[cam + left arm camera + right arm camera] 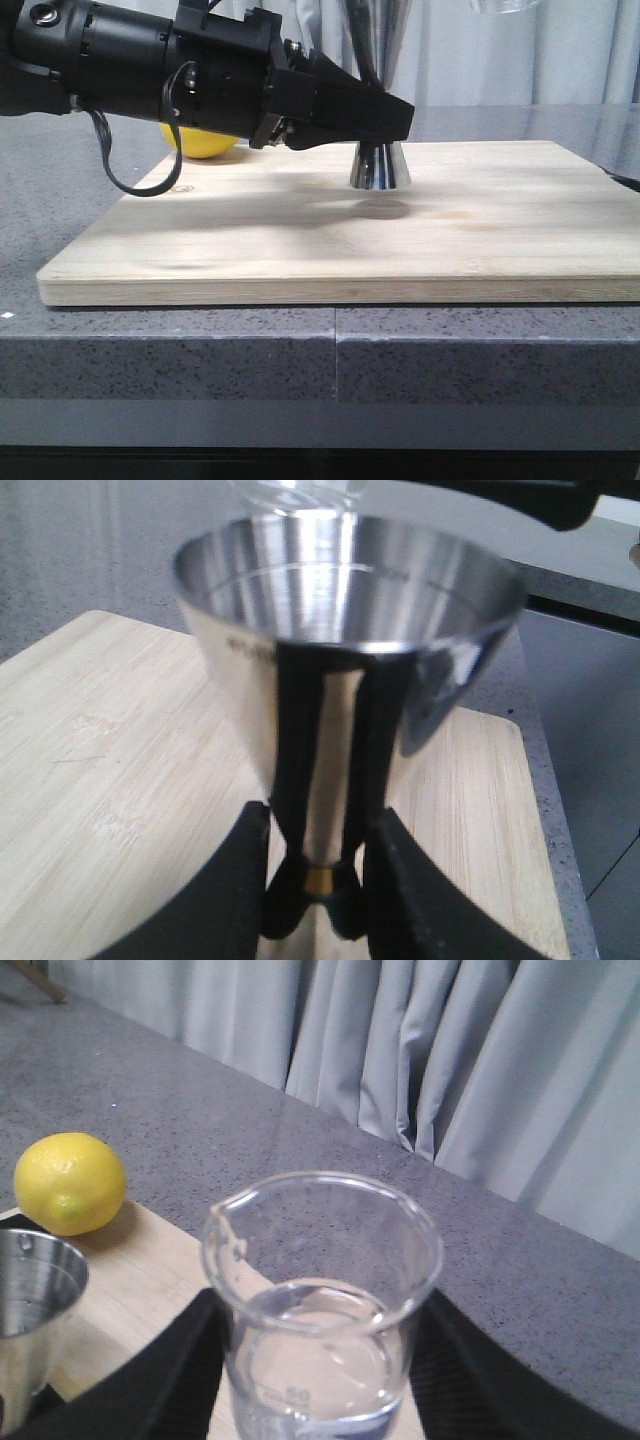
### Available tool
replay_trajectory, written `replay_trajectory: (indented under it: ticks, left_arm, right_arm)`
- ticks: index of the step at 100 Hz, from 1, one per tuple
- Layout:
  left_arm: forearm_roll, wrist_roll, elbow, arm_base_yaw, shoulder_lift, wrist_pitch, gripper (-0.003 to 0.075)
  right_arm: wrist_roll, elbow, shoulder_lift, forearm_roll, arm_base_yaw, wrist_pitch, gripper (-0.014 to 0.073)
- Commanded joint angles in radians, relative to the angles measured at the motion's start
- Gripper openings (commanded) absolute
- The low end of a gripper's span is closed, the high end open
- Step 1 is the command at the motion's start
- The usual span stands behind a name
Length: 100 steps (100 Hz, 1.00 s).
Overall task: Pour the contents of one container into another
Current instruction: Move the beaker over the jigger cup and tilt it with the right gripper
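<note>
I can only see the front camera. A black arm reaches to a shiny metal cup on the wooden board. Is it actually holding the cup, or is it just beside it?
Observer: Holding it. The left wrist camera shows the left gripper clamped on the jigger at its narrow waist, right at a thin gold band.
Visitor: Is anything in the cup?
Observer: Its upper bowl looks empty and dry inside.
Visitor: So where is the drink?
Observer: The right wrist camera shows the right gripper holding a glass beaker upright, with a fair amount of clear liquid in it.
</note>
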Motion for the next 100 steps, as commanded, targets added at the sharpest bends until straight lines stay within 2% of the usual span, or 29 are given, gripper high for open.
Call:
replay_trajectory:
  ticks: [1,40,77,100]
  left_arm:
    - [-0.023,-0.01,-0.031,0.002,-0.058,-0.069,-0.0021]
    - [0.001,-0.014,-0.031,0.002,-0.058,-0.085,-0.0021]
    - [0.001,-0.014,-0.031,0.002,-0.058,-0.097,-0.0021]
    - [0.001,-0.014,-0.031,0.002,-0.058,-0.097,-0.0021]
  right_arm:
    - [0.001,-0.062,-0.033,-0.02,0.025,-0.015,0.0293]
    - [0.001,-0.18,-0.033,-0.159,0.137,0.137,0.0293]
    - [0.0,-0.244,-0.033,-0.301,0.197,0.277,0.0293]
    - [0.0,-0.244,-0.033,-0.355,0.201,0.295,0.0293]
